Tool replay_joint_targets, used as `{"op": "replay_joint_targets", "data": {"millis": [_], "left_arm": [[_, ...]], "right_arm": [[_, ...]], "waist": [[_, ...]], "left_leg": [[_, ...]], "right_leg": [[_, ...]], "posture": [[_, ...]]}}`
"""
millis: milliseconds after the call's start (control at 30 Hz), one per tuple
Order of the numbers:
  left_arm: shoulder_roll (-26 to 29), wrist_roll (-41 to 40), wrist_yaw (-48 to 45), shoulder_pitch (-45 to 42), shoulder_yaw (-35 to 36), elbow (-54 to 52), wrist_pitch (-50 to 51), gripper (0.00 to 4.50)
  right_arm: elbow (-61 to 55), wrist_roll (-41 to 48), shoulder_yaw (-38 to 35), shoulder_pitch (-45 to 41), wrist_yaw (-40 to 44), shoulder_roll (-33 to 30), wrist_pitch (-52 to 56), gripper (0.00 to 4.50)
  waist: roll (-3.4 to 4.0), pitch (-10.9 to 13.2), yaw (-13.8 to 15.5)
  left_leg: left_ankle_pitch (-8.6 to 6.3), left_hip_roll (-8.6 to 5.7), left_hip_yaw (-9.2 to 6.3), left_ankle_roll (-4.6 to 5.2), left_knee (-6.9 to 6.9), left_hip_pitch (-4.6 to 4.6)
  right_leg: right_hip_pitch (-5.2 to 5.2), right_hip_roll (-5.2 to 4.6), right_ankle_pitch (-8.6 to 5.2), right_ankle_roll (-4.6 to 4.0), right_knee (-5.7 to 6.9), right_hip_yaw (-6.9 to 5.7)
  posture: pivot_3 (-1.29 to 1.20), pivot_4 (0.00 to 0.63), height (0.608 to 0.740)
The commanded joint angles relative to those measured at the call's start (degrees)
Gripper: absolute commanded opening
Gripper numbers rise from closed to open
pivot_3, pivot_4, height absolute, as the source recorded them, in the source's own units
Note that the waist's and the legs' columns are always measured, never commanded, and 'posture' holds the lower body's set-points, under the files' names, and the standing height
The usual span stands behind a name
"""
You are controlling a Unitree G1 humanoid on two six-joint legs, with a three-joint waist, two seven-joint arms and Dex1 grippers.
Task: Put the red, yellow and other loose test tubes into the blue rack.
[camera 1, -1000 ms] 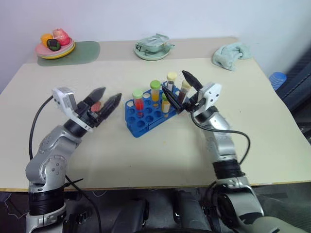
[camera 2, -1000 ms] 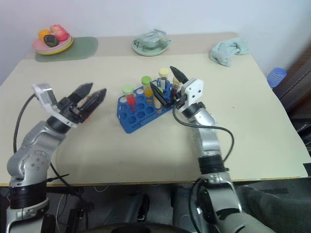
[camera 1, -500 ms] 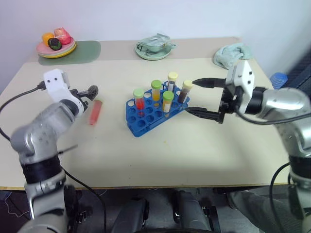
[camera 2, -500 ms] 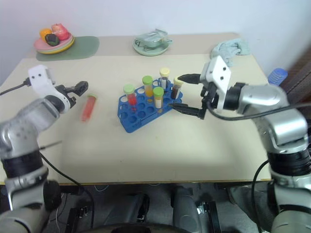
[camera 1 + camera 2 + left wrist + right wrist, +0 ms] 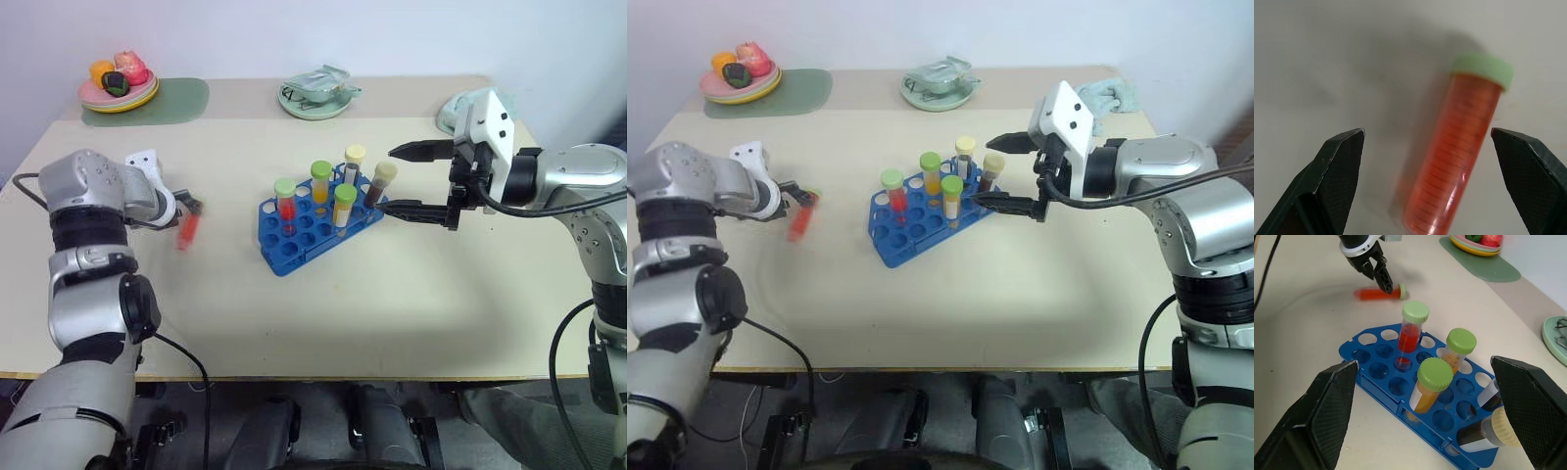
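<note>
Left wrist view: the clear plastic test tube of pinkish-red liquid with a pale green screw cap [image 5: 1462, 147] lies flat on the beige tabletop [image 5: 323, 313], between the two black fingers of the left gripper [image 5: 1427, 156]. The jaws stand wide apart and neither finger touches the tube. The tube sits nearer one finger than the other. Printed graduation lines run along its wall; no figures on them can be read.

Head views: this tube lies well apart from the bright blue plastic rack with rows of round holes [image 5: 294, 235], on the robot's left side of it. Five capped tubes stand upright in the rack, three with green caps and two with cream caps.

The right gripper [image 5: 416, 181] hangs above the table just beside the rack's right end, jaws wide apart, holding nothing
</note>
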Motion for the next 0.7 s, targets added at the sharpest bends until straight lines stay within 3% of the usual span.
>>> {"op": "replay_joint_targets", "data": {"millis": [33,200,233,433,567,667,700], "left_arm": [[0.80,4.14,-4.09,-4.09,-3.17,6.72,-4.73,3.39],[0.74,7.40,-6.17,-6.86,-4.18,12.96,-7.40,0.99],[0.95,7.80,-6.58,-7.13,-4.10,13.47,-7.31,0.80],[3.52,7.63,-10.94,-3.61,-3.57,5.06,-0.22,0.80],[5.94,1.19,-18.15,9.25,-0.44,-21.75,7.64,0.80],[4.54,-7.97,-28.61,22.76,7.48,-43.55,0.24,0.80],[2.90,-14.50,-38.38,27.33,10.75,-49.88,-5.87,0.80]], "right_arm": [[-1.75,-0.40,-1.87,0.53,-0.18,-0.32,-0.99,4.50],[-2.04,-0.95,-2.08,1.29,-0.27,-0.41,-1.50,4.50],[-2.30,-0.74,-2.30,1.48,-0.29,-0.40,-1.29,4.50],[-2.60,-0.95,-2.20,2.45,-0.36,-0.06,-1.71,4.50],[-3.21,-0.69,-2.48,3.57,-0.59,0.11,-1.74,4.50],[-3.47,-0.69,-2.88,4.58,-0.86,0.30,-2.00,4.50],[-3.64,-0.60,-3.07,4.90,-1.14,0.51,-2.01,4.50]], "waist": [[-0.01,0.00,0.09],[-0.01,0.00,0.07],[0.00,0.00,0.04],[0.00,0.00,-0.30],[0.00,0.00,-1.00],[0.01,-0.01,-1.34],[0.01,-0.01,-1.33]], "left_leg": [[0.00,0.00,0.00,-0.01,0.03,-0.06],[0.01,-0.04,0.01,0.00,0.07,-0.20],[0.01,-0.03,0.01,0.00,0.07,-0.21],[0.01,-0.03,0.02,0.00,0.08,-0.24],[0.01,-0.02,0.02,0.00,0.08,-0.31],[0.01,-0.02,0.01,0.00,0.17,-0.39],[0.02,-0.01,0.02,-0.01,0.19,-0.40]], "right_leg": [[-0.06,0.00,0.00,0.00,0.02,-0.01],[-0.19,-0.04,0.02,0.04,0.03,0.00],[-0.19,-0.04,0.03,0.04,0.03,0.00],[-0.25,-0.04,0.03,0.04,0.08,0.01],[-0.33,-0.06,0.03,0.04,0.14,0.04],[-0.37,-0.07,0.03,0.03,0.17,0.04],[-0.38,-0.08,0.04,0.02,0.16,0.04]], "posture": [[0.00,0.150,0.740],[0.00,0.150,0.740],[0.00,0.150,0.740],[0.00,0.150,0.740],[0.00,0.150,0.740],[0.00,0.150,0.740],[0.00,0.150,0.740]]}}
